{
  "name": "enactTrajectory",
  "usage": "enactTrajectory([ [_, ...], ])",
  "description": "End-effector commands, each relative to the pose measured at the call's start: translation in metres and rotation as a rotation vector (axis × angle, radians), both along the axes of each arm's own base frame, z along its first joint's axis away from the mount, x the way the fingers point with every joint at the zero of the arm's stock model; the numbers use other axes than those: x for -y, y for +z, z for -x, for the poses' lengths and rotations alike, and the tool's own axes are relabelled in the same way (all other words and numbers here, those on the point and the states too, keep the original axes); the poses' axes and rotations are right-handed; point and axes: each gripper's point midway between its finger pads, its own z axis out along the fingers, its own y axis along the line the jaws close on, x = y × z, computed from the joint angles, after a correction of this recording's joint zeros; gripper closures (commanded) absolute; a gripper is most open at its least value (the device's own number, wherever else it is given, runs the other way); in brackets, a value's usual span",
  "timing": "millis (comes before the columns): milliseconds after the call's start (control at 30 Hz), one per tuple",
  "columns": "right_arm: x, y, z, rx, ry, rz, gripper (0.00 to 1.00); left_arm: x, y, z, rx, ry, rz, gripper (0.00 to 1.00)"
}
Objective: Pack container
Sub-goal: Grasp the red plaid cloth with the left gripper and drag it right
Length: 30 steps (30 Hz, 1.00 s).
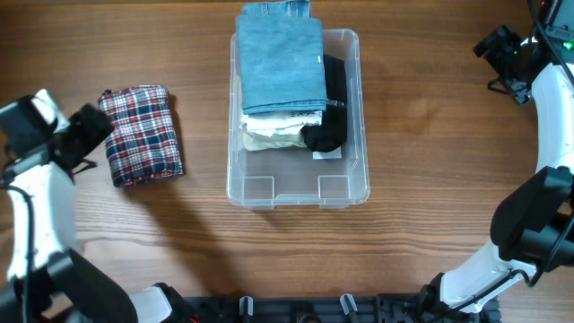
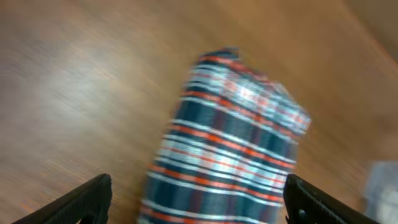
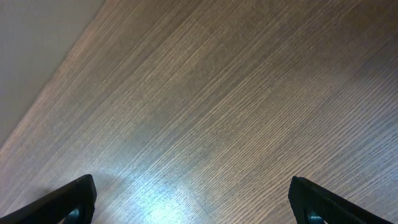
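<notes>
The clear plastic container [image 1: 354,184] stands at the table's middle. It holds folded blue jeans [image 1: 282,58], a cream cloth [image 1: 273,133] and a black garment [image 1: 332,117]. A folded red, white and navy plaid cloth [image 1: 142,135] lies on the table to its left. It also shows, blurred, in the left wrist view [image 2: 230,143]. My left gripper [image 1: 90,130] is open, at the plaid cloth's left edge, its fingers wide and still well above the table. My right gripper [image 1: 502,49] is open and empty over bare table at the far right [image 3: 193,202].
The wooden table [image 1: 430,117] has bare surface on both sides of the container. A pale surface beyond the table edge shows in the right wrist view's upper left corner [image 3: 31,37].
</notes>
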Motion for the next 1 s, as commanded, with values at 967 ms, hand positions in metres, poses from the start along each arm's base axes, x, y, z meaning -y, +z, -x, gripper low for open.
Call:
enactTrajectory([
  [967, -0.003, -0.003, -0.002, -0.001, -0.004, -0.013, 0.0, 0.039, -0.134, -0.007, 0.045, -0.271, 0.556, 0.04],
])
